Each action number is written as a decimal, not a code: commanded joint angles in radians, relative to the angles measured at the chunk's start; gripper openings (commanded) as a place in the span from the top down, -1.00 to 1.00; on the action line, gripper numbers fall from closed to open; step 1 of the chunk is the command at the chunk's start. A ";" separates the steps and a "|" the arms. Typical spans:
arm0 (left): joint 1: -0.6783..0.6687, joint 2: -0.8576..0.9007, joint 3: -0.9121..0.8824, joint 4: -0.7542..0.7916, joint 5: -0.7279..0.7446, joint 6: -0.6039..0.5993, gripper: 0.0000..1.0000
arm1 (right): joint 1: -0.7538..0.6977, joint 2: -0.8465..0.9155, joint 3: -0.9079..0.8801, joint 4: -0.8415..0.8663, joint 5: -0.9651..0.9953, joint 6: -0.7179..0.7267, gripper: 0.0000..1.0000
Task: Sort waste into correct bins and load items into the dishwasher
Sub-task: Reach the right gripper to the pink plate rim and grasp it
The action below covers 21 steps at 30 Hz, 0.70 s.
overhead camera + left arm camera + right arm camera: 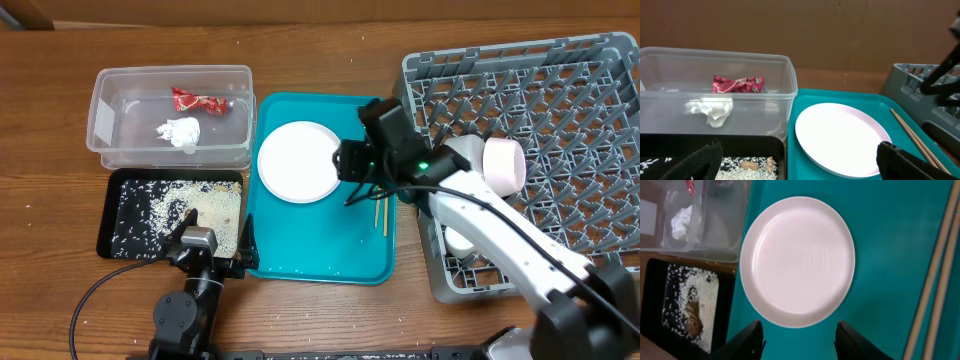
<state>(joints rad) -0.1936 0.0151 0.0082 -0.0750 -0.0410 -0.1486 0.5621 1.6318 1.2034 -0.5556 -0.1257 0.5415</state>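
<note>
Sitting in clear tub, wrapper, tissue

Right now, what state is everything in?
clear tub, holding red wrapper and white tissue.
black tray, holding rice grains.
plate, empty, flat on teal tray.
chopsticks, lying on teal tray beside plate.
dish rack, holding a bowl tipped sideways.
left gripper, open, empty.
right gripper, open, empty, above plate's edge.
</note>
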 commanded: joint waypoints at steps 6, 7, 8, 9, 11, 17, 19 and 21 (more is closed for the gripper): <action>0.010 -0.009 -0.003 0.003 -0.011 0.018 -1.00 | -0.076 0.253 0.056 0.064 -0.061 -0.026 -0.05; 0.010 -0.009 -0.003 0.003 -0.011 0.018 -1.00 | -0.082 0.274 0.056 0.076 -0.071 -0.025 -0.05; 0.010 -0.009 -0.003 0.003 -0.011 0.018 -1.00 | -0.088 0.292 0.056 0.085 -0.080 -0.020 -0.05; 0.010 -0.009 -0.003 0.003 -0.011 0.018 -1.00 | -0.092 0.308 0.056 0.092 -0.087 -0.014 -0.05; 0.010 -0.009 -0.003 0.003 -0.011 0.018 -0.99 | -0.092 0.335 0.056 0.103 -0.105 -0.014 0.03; 0.010 -0.009 -0.003 0.003 -0.011 0.018 -0.99 | -0.074 0.372 0.056 0.114 -0.119 -0.014 0.51; 0.010 -0.009 -0.003 0.003 -0.011 0.018 -0.99 | -0.072 0.372 0.056 0.116 -0.119 -0.014 0.70; 0.010 -0.009 -0.003 0.003 -0.011 0.018 -1.00 | -0.073 0.370 0.056 0.112 -0.119 -0.015 0.83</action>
<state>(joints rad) -0.1936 0.0151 0.0082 -0.0746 -0.0410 -0.1486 0.4866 1.9896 1.2327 -0.4438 -0.2348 0.5285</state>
